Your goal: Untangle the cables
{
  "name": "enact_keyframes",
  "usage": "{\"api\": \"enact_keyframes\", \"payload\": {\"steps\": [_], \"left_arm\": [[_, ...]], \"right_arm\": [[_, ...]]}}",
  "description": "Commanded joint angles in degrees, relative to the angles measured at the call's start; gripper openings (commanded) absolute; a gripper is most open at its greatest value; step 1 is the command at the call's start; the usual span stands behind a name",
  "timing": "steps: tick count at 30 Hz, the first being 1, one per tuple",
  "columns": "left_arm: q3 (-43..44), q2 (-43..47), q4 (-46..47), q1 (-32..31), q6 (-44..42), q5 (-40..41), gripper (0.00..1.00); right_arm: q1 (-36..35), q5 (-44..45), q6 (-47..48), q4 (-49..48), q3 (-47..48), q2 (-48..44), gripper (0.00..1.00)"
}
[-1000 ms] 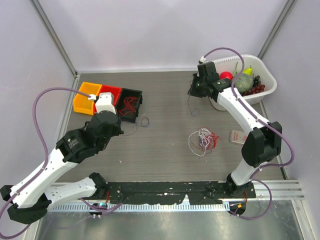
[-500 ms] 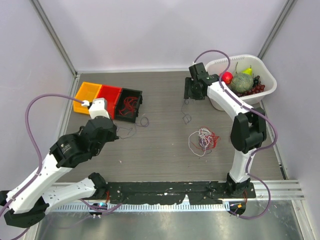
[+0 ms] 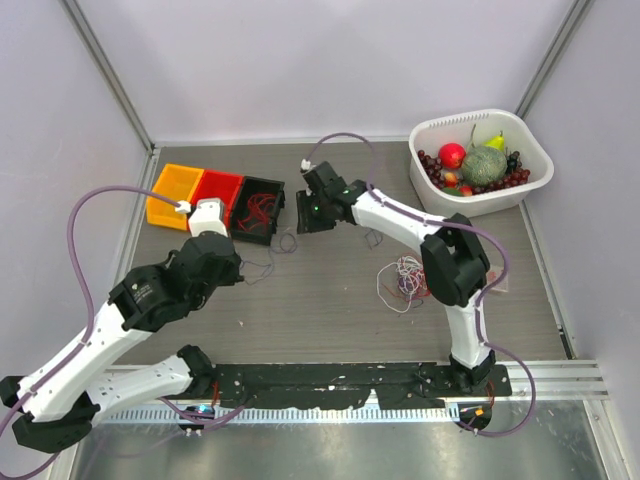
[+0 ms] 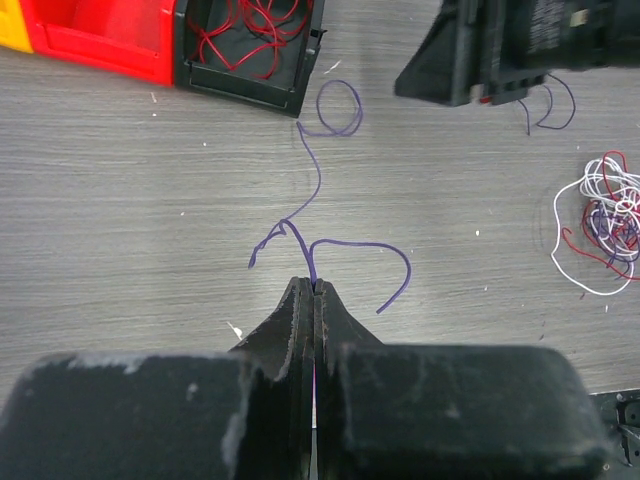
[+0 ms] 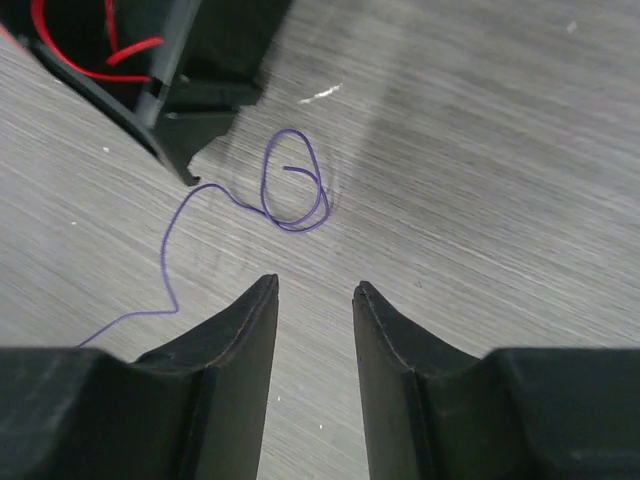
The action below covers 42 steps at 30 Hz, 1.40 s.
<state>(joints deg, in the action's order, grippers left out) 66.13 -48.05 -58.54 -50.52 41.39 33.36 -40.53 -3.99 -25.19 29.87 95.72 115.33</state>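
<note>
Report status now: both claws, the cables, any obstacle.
Left claw shut on purple cable. Right claw open above that cable's loop, beside black bin. Cable tangle lies apart, no claw on it. Nothing in the way.

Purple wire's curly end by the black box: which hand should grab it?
Probably right: the right hand is open beside the curl; the left hand is shut on the purple wire elsewhere.

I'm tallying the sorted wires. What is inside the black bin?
Loose red wires lie in the black bin; no other color shows. Anything beneath the strands is hidden. The left hand pinches a purple wire outside it.
</note>
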Motion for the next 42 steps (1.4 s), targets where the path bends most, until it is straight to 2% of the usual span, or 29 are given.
{"api": "enact_keyframes", "payload": {"steps": [1, 6, 14, 19, 28, 42], "left_arm": [[0.23, 0.59, 1.42, -0.02, 0.45, -1.19, 0.0], [-0.47, 1.73, 1.41, -0.1, 0.98, -0.76, 0.0], [0.05, 0.86, 1.85, -0.01, 0.71, -2.16, 0.0], [0.32, 0.42, 2.12, -0.1, 0.1, -2.43, 0.0], [0.05, 0.59, 2.47, -0.1, -0.08, -2.69, 0.0], [0.05, 0.77, 2.29, -0.1, -0.08, -2.87, 0.0]], "right_arm": [[-0.51, -2.87, -4.25, -5.16, 1.58, 3.15, 0.4], [-1.3, -3.75, -5.13, -8.24, -2.2, 3.76, 0.28], [-2.79, 3.81, -14.79, -5.87, -1.77, 6.22, 0.26], [-4.11, 3.81, -13.83, -6.31, -1.68, 6.75, 0.22], [-5.96, 0.04, -7.86, -14.66, -3.44, 6.57, 0.23], [-6.75, 1.61, -0.04, -12.47, 2.98, 12.73, 0.25]]}}
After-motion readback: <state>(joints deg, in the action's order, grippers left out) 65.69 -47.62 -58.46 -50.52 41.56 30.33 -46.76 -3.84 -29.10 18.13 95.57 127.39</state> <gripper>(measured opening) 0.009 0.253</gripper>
